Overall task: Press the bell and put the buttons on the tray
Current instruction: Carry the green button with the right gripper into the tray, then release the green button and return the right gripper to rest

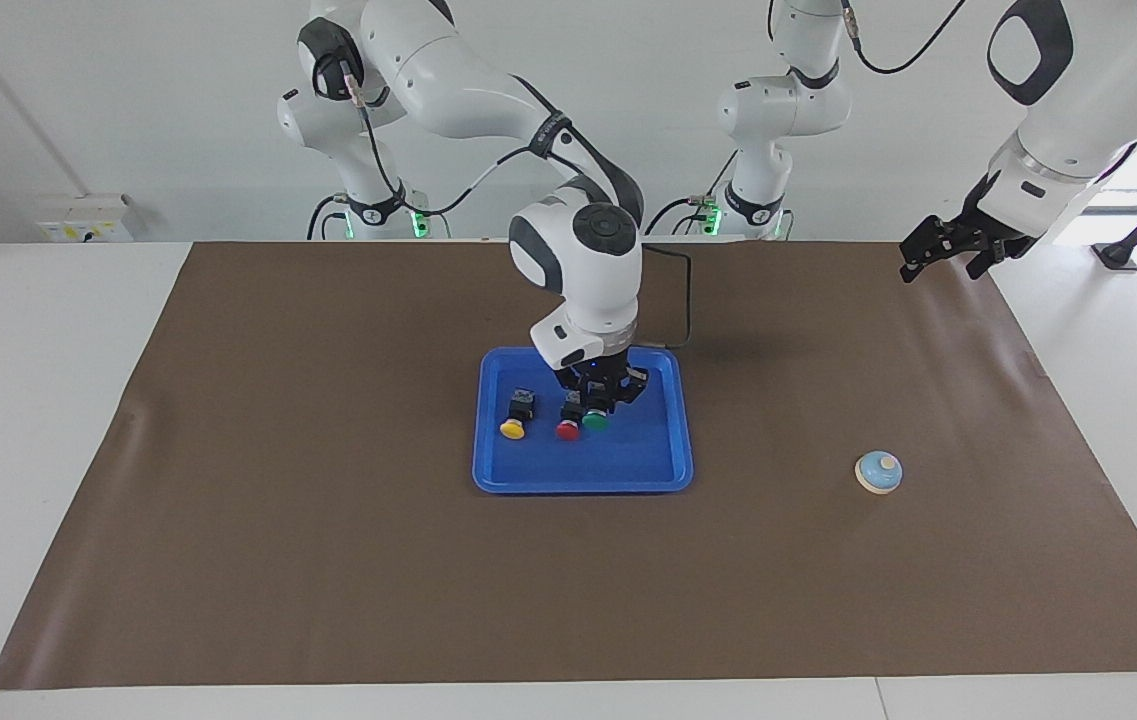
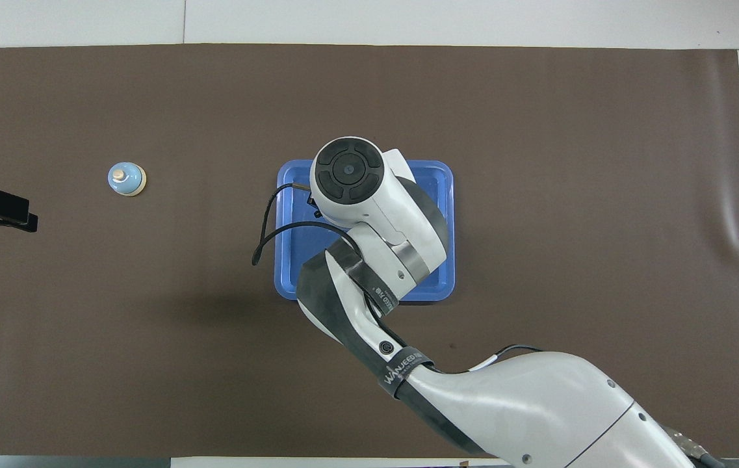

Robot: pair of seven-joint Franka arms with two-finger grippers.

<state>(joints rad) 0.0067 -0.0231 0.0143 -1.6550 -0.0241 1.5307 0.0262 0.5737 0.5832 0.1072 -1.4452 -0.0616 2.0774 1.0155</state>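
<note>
Right tool pinches the green button low over the tray, beside the red button, evidently to complete the row. Left tool waits spread, well apart from the bell.

**Surfaces as I see them**

I read the tray as glossy blue plastic, smooth. The table cover looks like matt brown paper, slightly creased. My arms' shells are smooth, shiny white plastic. The bell looks glazed and glossy.
</note>
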